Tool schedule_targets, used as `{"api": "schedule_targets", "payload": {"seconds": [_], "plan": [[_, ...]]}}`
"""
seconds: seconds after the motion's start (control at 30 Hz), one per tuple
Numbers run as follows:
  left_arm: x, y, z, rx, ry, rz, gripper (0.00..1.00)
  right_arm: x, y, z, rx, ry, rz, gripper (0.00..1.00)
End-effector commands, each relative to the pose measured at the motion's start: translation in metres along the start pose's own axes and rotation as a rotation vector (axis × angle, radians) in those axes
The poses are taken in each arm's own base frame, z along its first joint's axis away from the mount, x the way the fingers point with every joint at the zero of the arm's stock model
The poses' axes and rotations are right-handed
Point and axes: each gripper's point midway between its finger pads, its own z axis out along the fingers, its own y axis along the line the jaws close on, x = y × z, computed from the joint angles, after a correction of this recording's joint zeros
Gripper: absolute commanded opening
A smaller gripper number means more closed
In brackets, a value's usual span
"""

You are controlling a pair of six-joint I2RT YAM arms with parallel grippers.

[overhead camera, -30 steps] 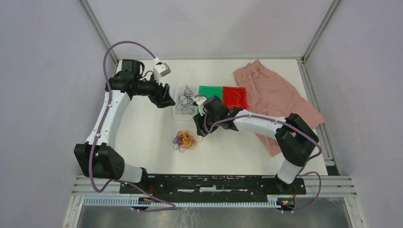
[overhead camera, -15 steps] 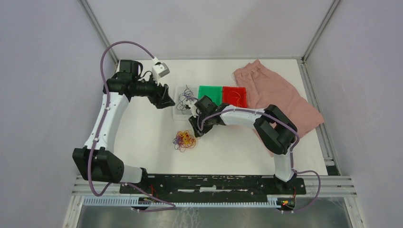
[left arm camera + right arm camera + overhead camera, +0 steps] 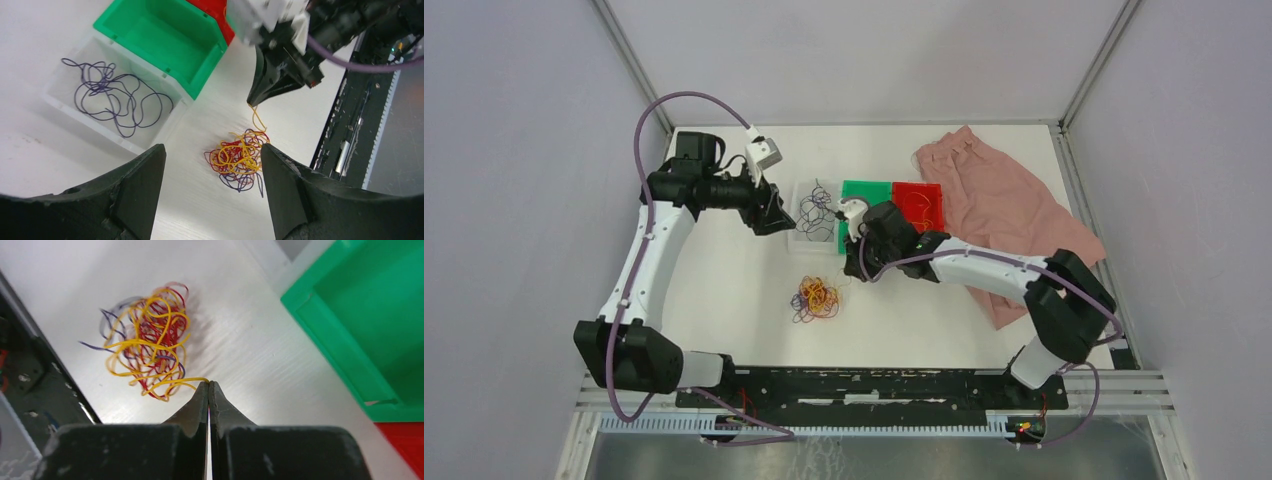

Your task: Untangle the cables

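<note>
Two fingers (image 3: 135,200) of the left gripper (image 3: 211,152) are standing wide apart, gripping nothing, as it is hovering left of the green bin (image 3: 867,190). Touching the green bin's left side, a clear bin (image 3: 65,107) is holding a loose purple cable (image 3: 115,100). In front of the clear bin, a tangle (image 3: 145,350) of yellow, red and purple cables is lying on the table (image 3: 724,300). Just right of that tangle, near the green bin's front corner, the right gripper (image 3: 209,385) is pinching a yellow cable (image 3: 180,382) between fingers pressed together; this cable is running back into the tangle. Against the green bin's right side a red bin (image 3: 919,205) is sitting, and a pink cloth (image 3: 1004,200) is lying farther right.
</note>
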Motion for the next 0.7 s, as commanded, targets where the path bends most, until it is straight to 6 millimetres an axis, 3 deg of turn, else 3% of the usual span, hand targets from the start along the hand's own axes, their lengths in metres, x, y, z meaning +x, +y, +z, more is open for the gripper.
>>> {"api": "schedule_targets", "payload": {"seconds": [0.0, 0.17, 0.33, 0.67], "plan": [[0.006, -0.039, 0.005, 0.126, -0.023, 0.101, 0.76, -0.064, 0.026, -0.037, -0.073, -0.261, -0.007, 0.0], [0.021, -0.07, 0.015, 0.212, 0.0, 0.159, 0.76, -0.095, 0.057, -0.075, -0.193, -0.378, -0.001, 0.0], [0.019, -0.092, 0.014, 0.244, -0.02, 0.234, 0.75, -0.122, 0.084, -0.11, -0.296, -0.461, 0.007, 0.0], [0.021, -0.121, 0.021, 0.234, -0.066, 0.221, 0.74, -0.134, 0.098, -0.134, -0.295, -0.471, 0.008, 0.0]]}}
